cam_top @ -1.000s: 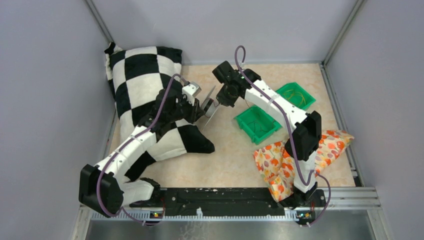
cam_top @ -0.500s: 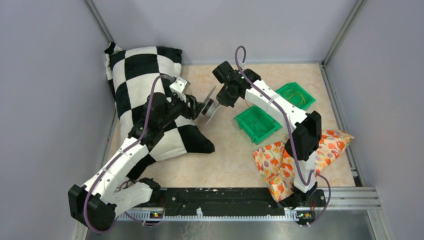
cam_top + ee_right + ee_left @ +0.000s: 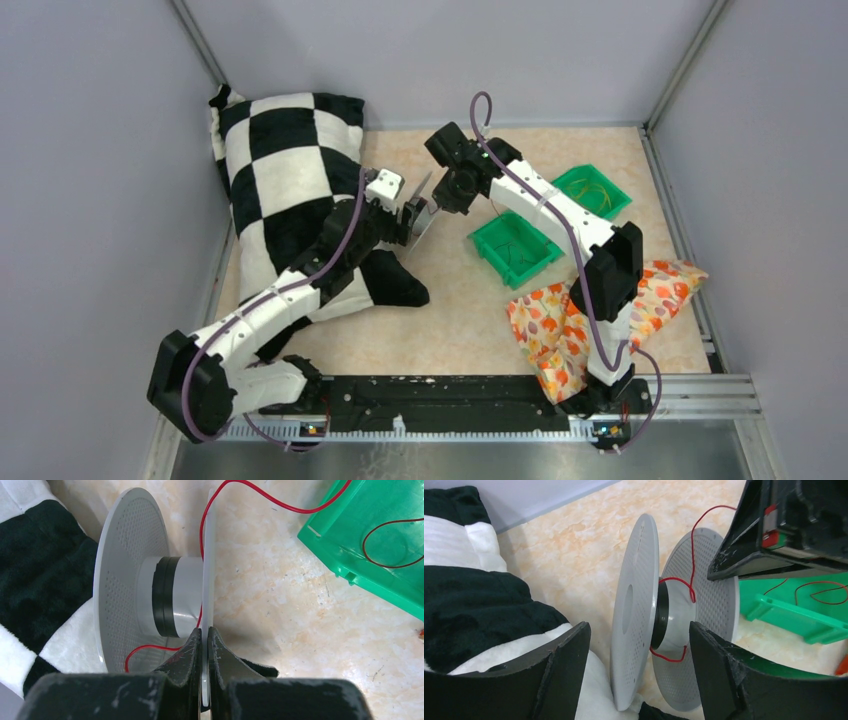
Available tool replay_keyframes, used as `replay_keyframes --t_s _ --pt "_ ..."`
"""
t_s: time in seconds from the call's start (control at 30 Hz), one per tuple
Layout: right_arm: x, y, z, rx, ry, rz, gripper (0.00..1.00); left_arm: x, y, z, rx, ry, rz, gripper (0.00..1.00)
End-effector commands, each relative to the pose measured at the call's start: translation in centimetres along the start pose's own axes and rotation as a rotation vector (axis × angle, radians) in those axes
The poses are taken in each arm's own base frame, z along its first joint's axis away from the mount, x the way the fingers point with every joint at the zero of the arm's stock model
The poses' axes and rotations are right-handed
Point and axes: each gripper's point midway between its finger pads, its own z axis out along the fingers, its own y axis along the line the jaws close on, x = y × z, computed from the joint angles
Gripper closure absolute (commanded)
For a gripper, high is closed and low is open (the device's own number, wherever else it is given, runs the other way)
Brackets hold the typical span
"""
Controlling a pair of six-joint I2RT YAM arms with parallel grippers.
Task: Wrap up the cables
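- Spool [image 3: 634, 610], centre of the left wrist view: matt grey plastic with finely dotted flanges and a glossier black band on the hub.
- Red wire [image 3: 280, 502]: thin, smooth, slightly shiny.
- Green bin [image 3: 340, 535], right: glossy moulded plastic.
- Bench [image 3: 280, 600]: smooth, marbled beige.
- Checkered pillow [image 3: 469, 610]: fuzzy plush cloth.
- Left fingers [image 3: 564, 665]: black, matt, rough-edged.

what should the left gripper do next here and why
Probably ease the open left gripper forward and close on the spool by its near disc to steady it: the right gripper pinches only the far disc, and the red wire is loosely looped round the hub, trailing toward the green bin.
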Motion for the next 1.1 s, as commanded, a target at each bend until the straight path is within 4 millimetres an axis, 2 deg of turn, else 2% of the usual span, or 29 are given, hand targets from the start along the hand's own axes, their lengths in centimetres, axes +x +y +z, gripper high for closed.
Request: replay_keyframes --t_s 0.0,0.47,0.83,1.07 --pt "-0.9 3.2 -4.0 -0.148 -0.011 0.039 1.0 -0.2 0.3 1.4 -0.025 -0.049 0.025 0.21" --pt "-0.7 3.3 -3.6 -0.152 -0.003 0.03 1.0 2.7 1.6 2.5 -0.094 0.046 0.071 0.35" --pt "-0.4 3.2 -3.4 -0.152 0.005 0.028 1.0 2.4 1.0 3.0 -0.05 0.049 0.112 0.51" --pt "-0.5 3.1 -3.5 -0.156 0.001 0.034 1.0 3.3 0.6 2.9 -0.024 0.082 0.118 0.61"
